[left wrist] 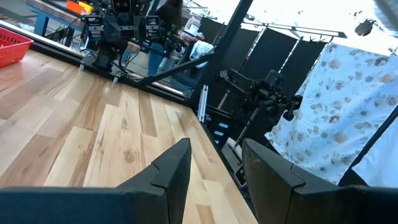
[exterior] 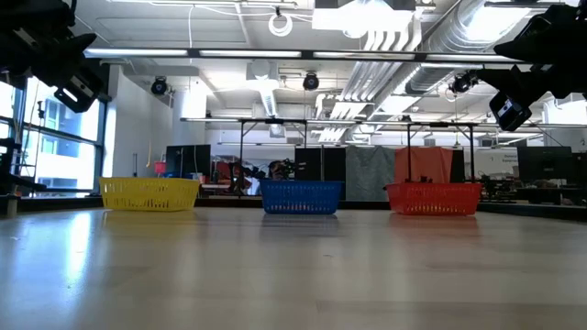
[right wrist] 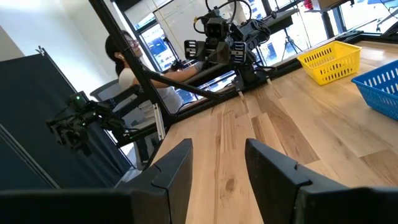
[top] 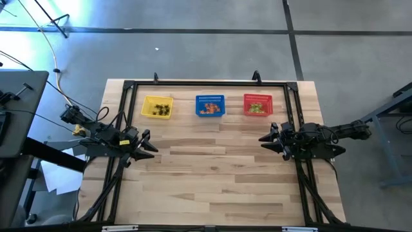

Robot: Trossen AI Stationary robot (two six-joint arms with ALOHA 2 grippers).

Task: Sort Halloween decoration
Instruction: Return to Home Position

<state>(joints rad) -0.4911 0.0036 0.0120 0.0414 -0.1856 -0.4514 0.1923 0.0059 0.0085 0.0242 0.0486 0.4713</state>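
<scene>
Dark and bare, the left jaws stand apart with nothing between them, and the right jaws stand apart too and hold nothing. Each pair points inward toward the other across the wooden bench (top: 212, 174). The left arm (top: 109, 136) hovers well to the left of the blue basket (top: 210, 97) and short of it. The right arm (top: 309, 138) hovers well to that basket's right, equally short of it. The trinkets lie in the baskets. Orange trinkets (top: 209, 109) fill the blue basket itself. Black trinkets (top: 163, 109) sit in the yellow basket (top: 147, 103) to its left. Green trinkets (top: 256, 107) sit in the red basket (top: 258, 96) to its right.
</scene>
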